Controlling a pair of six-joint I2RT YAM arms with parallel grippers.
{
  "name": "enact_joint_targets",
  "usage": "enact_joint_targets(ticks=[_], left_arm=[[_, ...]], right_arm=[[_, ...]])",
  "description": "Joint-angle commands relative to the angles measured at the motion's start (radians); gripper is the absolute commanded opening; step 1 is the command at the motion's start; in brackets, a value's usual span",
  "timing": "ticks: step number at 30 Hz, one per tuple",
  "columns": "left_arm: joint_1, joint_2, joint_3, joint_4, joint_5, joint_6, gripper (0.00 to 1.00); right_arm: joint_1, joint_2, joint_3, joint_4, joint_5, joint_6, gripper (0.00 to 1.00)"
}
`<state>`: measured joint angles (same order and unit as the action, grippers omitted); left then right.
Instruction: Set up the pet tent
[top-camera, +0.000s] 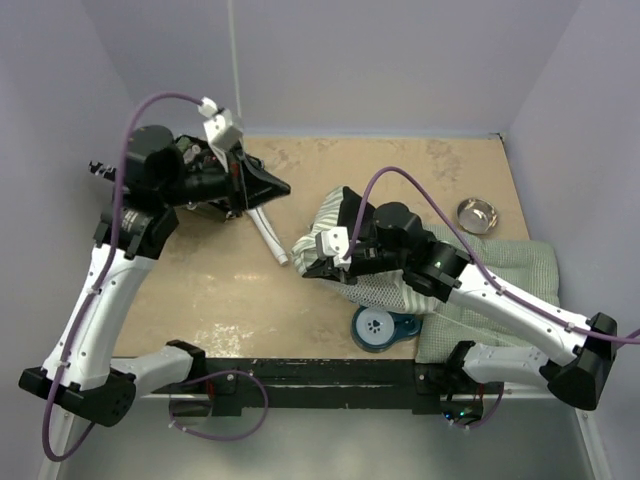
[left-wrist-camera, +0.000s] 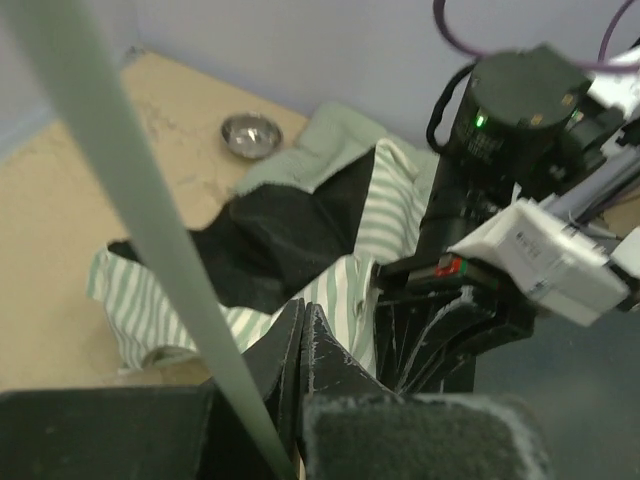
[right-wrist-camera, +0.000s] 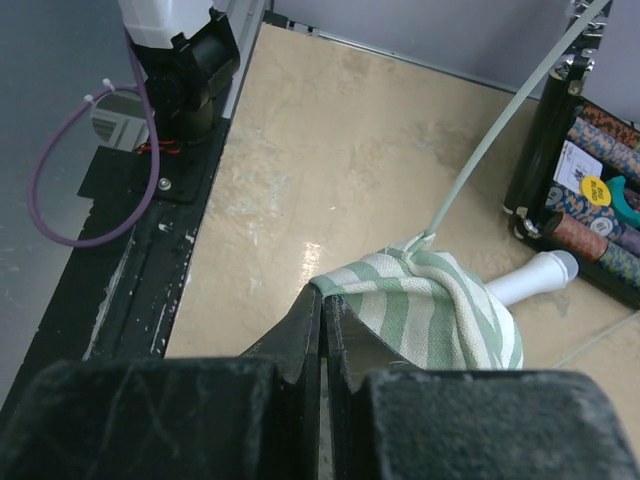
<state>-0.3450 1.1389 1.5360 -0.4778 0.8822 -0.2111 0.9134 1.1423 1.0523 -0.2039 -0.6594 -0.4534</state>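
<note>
Tan tabletop (top-camera: 200, 290) carries the pet tent (top-camera: 322, 222), crumpled centre-right. Right gripper (right-wrist-camera: 322, 300) pinches its striped left edge; left gripper (left-wrist-camera: 303, 312) sits pressed together beside 1 pole (left-wrist-camera: 130, 170). We judge fabric light, limp; grasp hems.

The pet tent (top-camera: 330, 212) is not standing: it lies collapsed in a crumpled heap of green-and-white narrow-striped fabric right of the table's middle, with its black floor panel (left-wrist-camera: 290, 240) folded open on top among the stripes. One thin pale pole (top-camera: 235, 60) leaves the bunched left corner of the fabric and rises steeply toward the far left. A thicker white tube (top-camera: 268, 232) lies flat on the table just left of the heap.
</note>
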Motion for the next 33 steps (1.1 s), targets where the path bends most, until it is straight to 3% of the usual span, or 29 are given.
enact_joint_targets(ticks=[1, 4, 7, 11, 12, 14, 18, 20, 26, 33], left_arm=[[-0.046, -0.063, -0.138, -0.171, -0.038, 0.207, 0.00], [-0.034, -0.093, -0.091, -0.128, -0.046, 0.176, 0.00], [0.010, -0.070, 0.053, -0.134, -0.045, 0.161, 0.00], [0.020, -0.077, 0.214, -0.107, -0.159, 0.150, 0.00], [0.020, -0.096, 0.232, -0.060, -0.219, 0.129, 0.03], [0.020, -0.148, 0.217, 0.025, -0.282, 0.101, 0.19], [0.020, -0.289, 0.078, 0.258, -0.386, 0.041, 0.47], [0.020, -0.329, 0.049, 0.312, -0.407, 0.032, 0.52], [0.018, -0.378, 0.067, 0.367, -0.505, 0.000, 0.55], [0.018, -0.384, 0.219, 0.317, -0.571, -0.031, 0.56]], right_arm=[[0.038, 0.007, 0.032, 0.049, -0.011, -0.002, 0.00], [0.039, 0.008, 0.022, 0.049, -0.008, -0.001, 0.00], [0.039, -0.018, -0.003, 0.029, 0.015, -0.004, 0.00], [0.021, -0.056, -0.034, 0.000, 0.014, -0.004, 0.00], [0.015, -0.065, -0.041, -0.006, 0.015, -0.001, 0.00], [0.005, -0.079, -0.054, -0.008, 0.018, 0.008, 0.00], [-0.014, -0.084, -0.058, 0.023, 0.001, 0.050, 0.00], [-0.018, -0.078, -0.049, 0.026, -0.005, 0.055, 0.00], [-0.030, -0.072, -0.035, 0.017, -0.005, 0.059, 0.00], [-0.038, -0.062, -0.031, 0.024, -0.006, 0.067, 0.00]])
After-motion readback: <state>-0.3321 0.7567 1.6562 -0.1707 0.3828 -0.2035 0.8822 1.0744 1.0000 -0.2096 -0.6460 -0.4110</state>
